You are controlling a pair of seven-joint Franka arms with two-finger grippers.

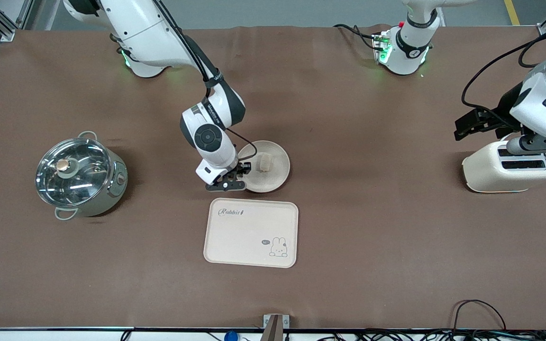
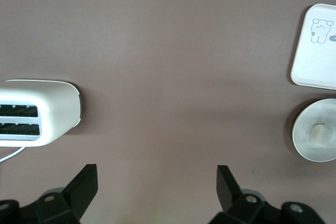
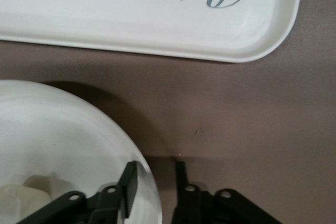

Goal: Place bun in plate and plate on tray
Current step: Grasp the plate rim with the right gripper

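Observation:
The bun lies in the round plate at the table's middle. The tray with "Rabbit" lettering lies just nearer to the front camera than the plate, with nothing on it. My right gripper is down at the plate's edge on the right arm's side. In the right wrist view my right gripper is open and straddles the rim of the plate, one finger inside and one outside, beside the bun and the tray. My left gripper waits open and empty over the toaster.
A steel pot with a glass lid stands toward the right arm's end. A cream toaster stands toward the left arm's end. The left wrist view also shows the plate and the tray farther off.

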